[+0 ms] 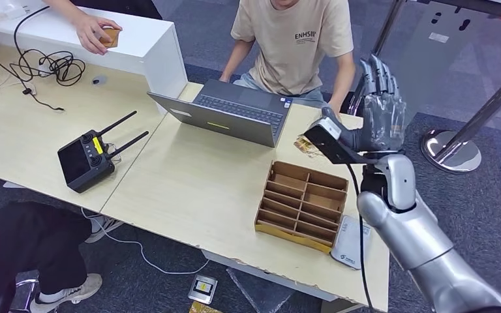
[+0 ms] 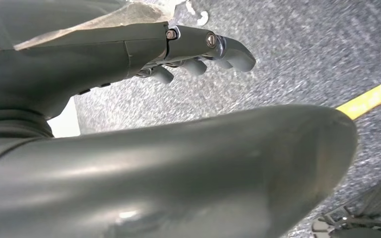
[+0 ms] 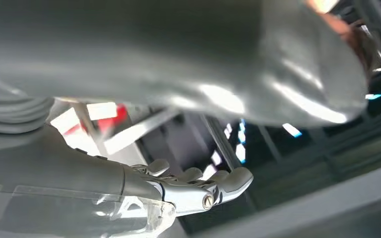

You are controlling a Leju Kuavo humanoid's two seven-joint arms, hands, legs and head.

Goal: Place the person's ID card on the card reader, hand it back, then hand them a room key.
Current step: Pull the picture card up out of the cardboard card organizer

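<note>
**Right hand raised, empty, beyond the tray**

Head view: the right hand (image 1: 379, 111) is lifted upright beyond the cardboard tray (image 1: 302, 205), fingers straight and apart, holding nothing. The person (image 1: 295, 40) sits behind the laptop (image 1: 231, 112), which lies just beyond the tray. No card can be made out.

Left wrist view: the left hand (image 2: 188, 47) hangs over grey carpet (image 2: 297, 54), fingers loosely curved, empty.

Right wrist view: the right hand's fingers (image 3: 198, 186) stretch out, holding nothing.

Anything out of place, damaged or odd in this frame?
Yes. A small card-like device lies on the carpet below the table's front edge, where the edge looks chipped. A tangled black cable sprawls across the far-left tabletop.
</note>
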